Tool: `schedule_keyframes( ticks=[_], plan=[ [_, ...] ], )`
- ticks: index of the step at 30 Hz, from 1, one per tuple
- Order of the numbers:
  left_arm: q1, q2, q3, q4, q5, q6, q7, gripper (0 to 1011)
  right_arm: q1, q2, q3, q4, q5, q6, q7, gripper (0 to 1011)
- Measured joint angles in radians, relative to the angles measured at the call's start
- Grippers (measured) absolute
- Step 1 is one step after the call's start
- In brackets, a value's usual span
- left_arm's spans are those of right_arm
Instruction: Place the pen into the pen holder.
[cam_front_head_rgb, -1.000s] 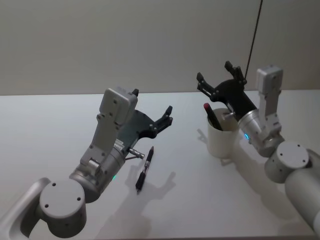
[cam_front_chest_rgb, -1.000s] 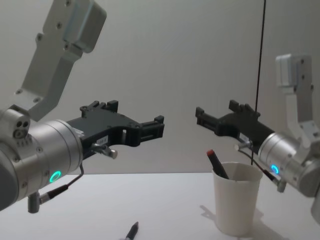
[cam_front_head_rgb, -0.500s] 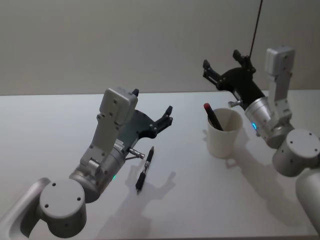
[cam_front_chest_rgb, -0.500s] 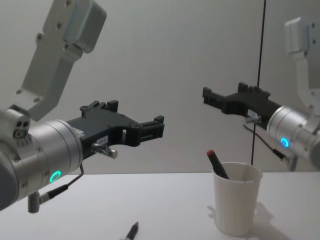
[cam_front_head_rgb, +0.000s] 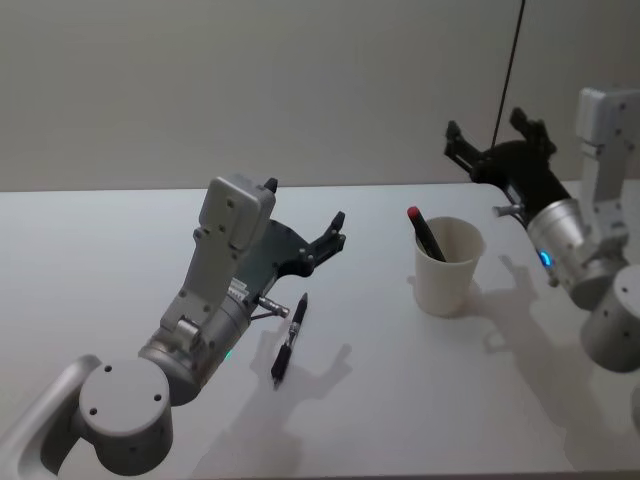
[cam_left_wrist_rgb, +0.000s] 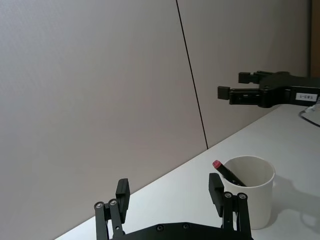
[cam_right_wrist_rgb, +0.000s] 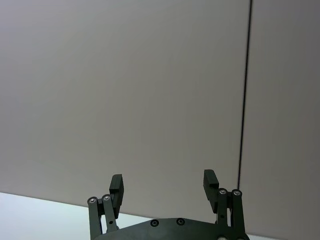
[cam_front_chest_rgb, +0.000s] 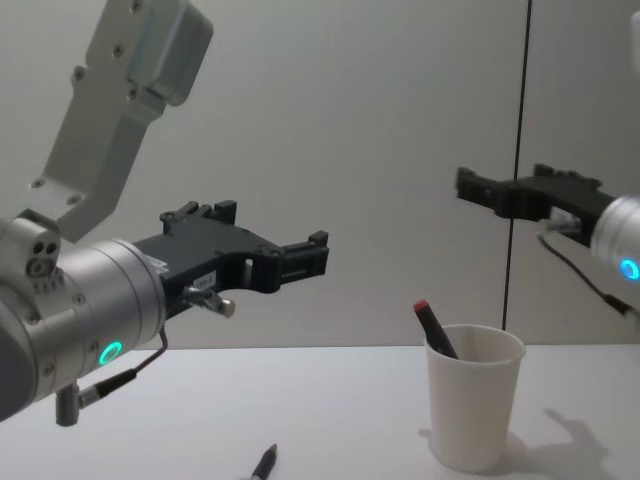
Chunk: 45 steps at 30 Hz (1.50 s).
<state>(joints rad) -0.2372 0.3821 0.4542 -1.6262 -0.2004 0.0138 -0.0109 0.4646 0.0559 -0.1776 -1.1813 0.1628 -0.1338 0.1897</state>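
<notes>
Black pen (cam_front_head_rgb: 290, 338) lies flat on the table (cam_front_head_rgb: 120, 240) beneath the left gripper (cam_front_head_rgb: 336, 232), which hovers with jaws spread and empty, presumably ready to descend. Beyond its fingertips stands the pen holder (cam_front_head_rgb: 448, 265), with a red-capped pen (cam_front_head_rgb: 422, 232) leaning inside. The right gripper (cam_front_head_rgb: 487, 128), spread and empty, hangs above and past the cup, leaving its mouth unobstructed.

- The left arm (cam_front_head_rgb: 200, 330) and right arm (cam_front_head_rgb: 560, 225) — silver-grey cylinders, screw-dotted round caps.
- The left gripper (cam_front_head_rgb: 338, 230), right gripper (cam_front_head_rgb: 486, 126): matte black, silver screws below the fingers (cam_right_wrist_rgb: 116, 184).
- Teal ring light (cam_front_chest_rgb: 110, 352), thin cable (cam_front_chest_rgb: 125, 378), white label (cam_left_wrist_rgb: 306, 97).
</notes>
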Motion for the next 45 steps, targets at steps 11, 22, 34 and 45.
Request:
schedule_keyframes(
  ticks=[11, 22, 34, 45],
  plan=[
    [0.000, 0.000, 0.000, 0.000, 0.000, 0.000, 0.000, 1008, -0.108, 0.043, 0.032, -0.136, 0.041, 0.090, -0.067, 1001],
    [0.000, 0.000, 0.000, 0.000, 0.000, 0.000, 0.000, 1008, -0.190, 0.088, 0.070, -0.219, 0.065, 0.152, -0.123, 1002],
    [0.000, 0.000, 0.000, 0.000, 0.000, 0.000, 0.000, 1008, -0.232, 0.115, 0.096, -0.252, 0.069, 0.196, -0.159, 1001],
    [0.000, 0.000, 0.000, 0.000, 0.000, 0.000, 0.000, 1008, -0.249, 0.124, 0.106, -0.261, 0.068, 0.213, -0.172, 1001]
  ],
)
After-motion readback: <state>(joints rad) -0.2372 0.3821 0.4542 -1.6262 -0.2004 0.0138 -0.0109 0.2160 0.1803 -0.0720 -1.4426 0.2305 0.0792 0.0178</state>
